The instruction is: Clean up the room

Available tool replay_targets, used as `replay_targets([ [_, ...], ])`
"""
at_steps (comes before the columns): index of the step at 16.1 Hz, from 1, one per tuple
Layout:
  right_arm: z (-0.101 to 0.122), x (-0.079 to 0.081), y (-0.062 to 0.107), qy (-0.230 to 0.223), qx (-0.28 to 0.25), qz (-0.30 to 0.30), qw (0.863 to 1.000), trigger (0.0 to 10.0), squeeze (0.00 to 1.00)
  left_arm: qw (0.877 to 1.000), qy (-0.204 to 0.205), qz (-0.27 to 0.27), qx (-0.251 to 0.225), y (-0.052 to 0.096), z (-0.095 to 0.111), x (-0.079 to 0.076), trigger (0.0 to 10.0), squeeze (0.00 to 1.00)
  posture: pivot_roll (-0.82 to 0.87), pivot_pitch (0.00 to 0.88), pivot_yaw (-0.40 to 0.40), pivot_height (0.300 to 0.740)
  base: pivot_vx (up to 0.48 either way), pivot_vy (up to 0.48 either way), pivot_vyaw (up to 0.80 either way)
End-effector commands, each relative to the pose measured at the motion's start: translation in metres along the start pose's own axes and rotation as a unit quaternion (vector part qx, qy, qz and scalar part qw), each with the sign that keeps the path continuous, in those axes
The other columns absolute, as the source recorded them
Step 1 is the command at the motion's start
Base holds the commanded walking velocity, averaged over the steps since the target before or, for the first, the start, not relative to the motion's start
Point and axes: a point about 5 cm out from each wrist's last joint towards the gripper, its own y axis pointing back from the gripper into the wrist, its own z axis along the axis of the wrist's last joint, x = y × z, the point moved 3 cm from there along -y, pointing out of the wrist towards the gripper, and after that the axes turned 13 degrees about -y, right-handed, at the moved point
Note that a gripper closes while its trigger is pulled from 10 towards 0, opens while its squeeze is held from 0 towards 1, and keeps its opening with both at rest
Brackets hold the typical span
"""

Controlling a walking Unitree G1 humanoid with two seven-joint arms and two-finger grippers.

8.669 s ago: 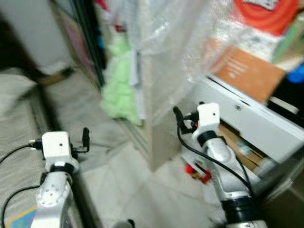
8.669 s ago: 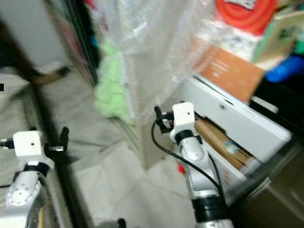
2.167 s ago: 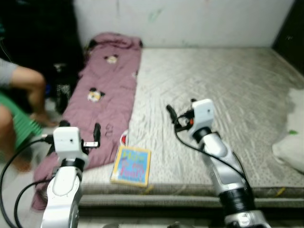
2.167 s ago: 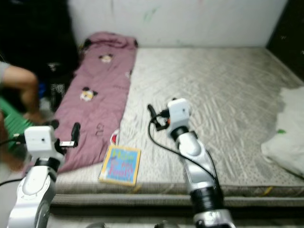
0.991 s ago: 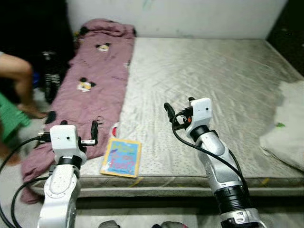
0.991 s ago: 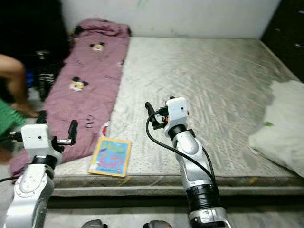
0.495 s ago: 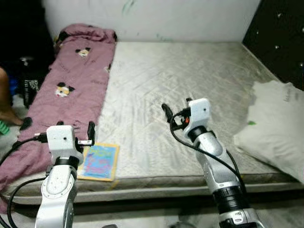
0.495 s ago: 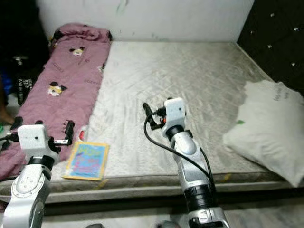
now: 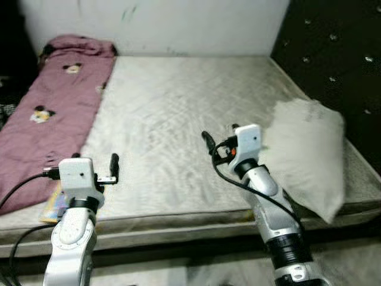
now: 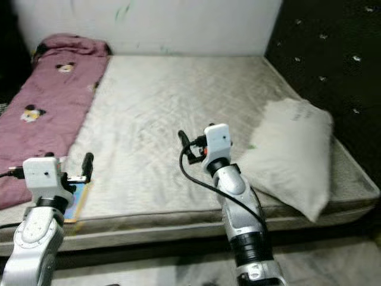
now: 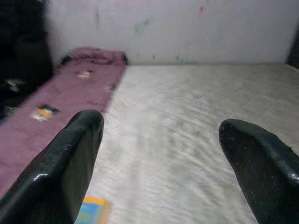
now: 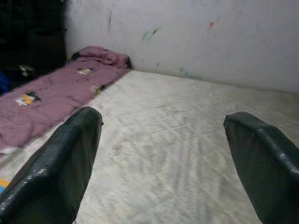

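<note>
Both the left gripper (image 11: 159,163) and the right gripper (image 12: 163,163) hovered over the mattress (image 9: 178,107) with jaws spread wide and empty. A white pillow (image 9: 306,155) lay just right of the right jaws; a colourful book (image 10: 76,202) sat just beside the left jaws, with a pink blanket (image 9: 41,125) farther left.

Two silver jointed robot arms with white boxy wrist housings (image 9: 76,173), looping black cables (image 9: 235,182) and glossy black fingers (image 11: 70,168).

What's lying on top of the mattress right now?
On the mattress: a purple blanket, a white pillow, and a picture book partly hidden behind the left hand.
</note>
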Motion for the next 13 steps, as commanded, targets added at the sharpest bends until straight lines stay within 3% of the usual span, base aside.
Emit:
replay_targets([
  [1,0.002,-0.005,0.001,0.000,-0.002,-0.006,1.000,10.0,0.00,1.000,0.004,-0.005,-0.006,0.000,0.003,-0.001,10.0,0.00,-0.04,0.000,-0.009,0.740,0.000,0.000,0.00],
  [8,0.003,-0.012,-0.002,-0.002,-0.007,-0.032,0.999,10.0,0.00,1.000,0.004,0.020,-0.016,0.002,0.001,0.008,10.0,0.00,-0.03,0.000,-0.008,0.740,0.000,0.000,0.00],
  [10,0.003,-0.011,-0.003,0.002,-0.007,-0.028,1.000,10.0,0.00,0.998,-0.030,0.050,-0.001,0.000,-0.001,0.013,10.0,0.00,-0.03,0.000,-0.008,0.740,0.000,0.000,0.00],
  [12,0.002,-0.008,-0.005,0.005,-0.005,-0.025,1.000,10.0,0.00,0.999,0.002,0.028,-0.019,-0.002,0.003,0.009,10.0,0.00,-0.03,0.000,-0.009,0.740,0.000,0.000,0.00],
  [13,0.002,-0.007,-0.005,0.005,-0.005,-0.025,1.000,10.0,0.00,0.999,-0.002,0.026,-0.020,-0.002,0.004,0.008,10.0,0.00,-0.03,0.000,-0.008,0.740,0.000,0.000,0.00],
])
